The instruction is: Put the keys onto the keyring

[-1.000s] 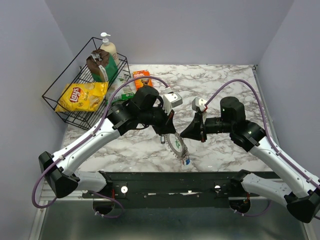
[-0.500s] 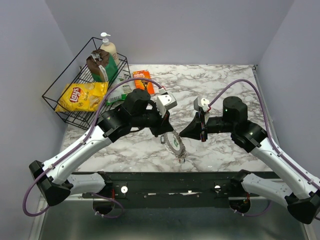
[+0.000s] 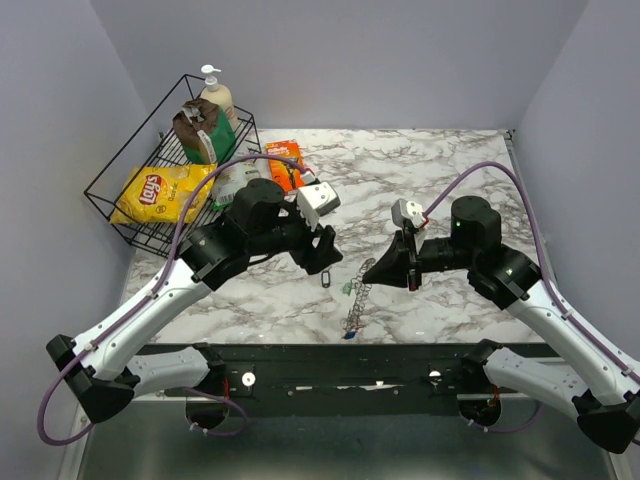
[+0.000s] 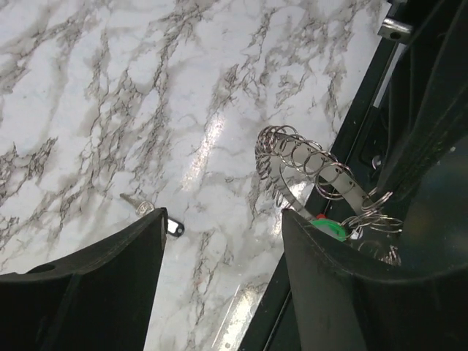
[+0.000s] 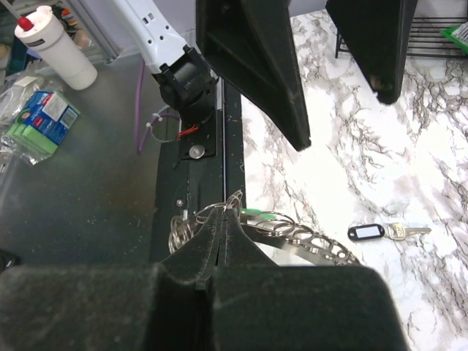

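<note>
Keyring (image 3: 356, 305): clamped in right tool (image 3: 370, 277), jaws together on its wire, hanging over the surface (image 3: 450, 170) near its near edge.
Silver key (image 3: 328, 278): flat on surface, just left of it, long axis roughly far-near.
Left tool (image 3: 326, 262): fingers apart, just beyond key; nearer arm.

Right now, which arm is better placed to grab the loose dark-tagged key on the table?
Left. The left pincer is open and hovers right beside the key. The right pincer is shut on the keyring, so it's occupied.
</note>
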Robot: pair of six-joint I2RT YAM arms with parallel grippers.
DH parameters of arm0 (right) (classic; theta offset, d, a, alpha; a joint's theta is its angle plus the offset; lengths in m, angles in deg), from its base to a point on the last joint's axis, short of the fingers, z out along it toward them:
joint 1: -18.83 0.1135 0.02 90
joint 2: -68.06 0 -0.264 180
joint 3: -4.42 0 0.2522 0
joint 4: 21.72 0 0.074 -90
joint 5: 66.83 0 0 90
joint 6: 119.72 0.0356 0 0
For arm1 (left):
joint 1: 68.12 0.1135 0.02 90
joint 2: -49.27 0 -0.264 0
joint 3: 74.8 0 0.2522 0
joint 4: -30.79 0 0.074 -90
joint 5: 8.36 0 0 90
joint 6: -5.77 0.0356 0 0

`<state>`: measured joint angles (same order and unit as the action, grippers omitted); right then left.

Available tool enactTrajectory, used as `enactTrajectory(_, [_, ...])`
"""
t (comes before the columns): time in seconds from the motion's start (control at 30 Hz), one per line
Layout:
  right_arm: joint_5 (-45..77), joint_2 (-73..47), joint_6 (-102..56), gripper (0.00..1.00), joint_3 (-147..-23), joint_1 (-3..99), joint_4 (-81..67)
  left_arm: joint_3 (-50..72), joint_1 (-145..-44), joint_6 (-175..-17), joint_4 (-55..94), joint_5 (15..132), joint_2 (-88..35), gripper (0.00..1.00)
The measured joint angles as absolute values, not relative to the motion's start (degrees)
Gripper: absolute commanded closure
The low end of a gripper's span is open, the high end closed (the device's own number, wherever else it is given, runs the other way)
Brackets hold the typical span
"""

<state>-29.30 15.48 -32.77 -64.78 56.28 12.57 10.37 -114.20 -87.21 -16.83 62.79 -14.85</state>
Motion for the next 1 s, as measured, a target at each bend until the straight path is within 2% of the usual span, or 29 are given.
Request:
enactTrajectory(0.47, [-30.13,15.46,-32.75,0.99,-64.78,56.28,12.73,6.79,-114.20,-84.17,-10.58,50.22,-7.13,0.24])
enactTrajectory(0.83, [-30.00,14.87,-32.73,0.99,-64.39,56.28,12.51,6.20,-114.20,-83.60,-7.96,48.17,-8.97,0.25])
enactTrajectory(1.0, [-29.60,13.30,-32.03,0.99,-61.61,56.28,12.11,1.72,-114.20,-86.03,-3.22,49.48,-10.32,0.25])
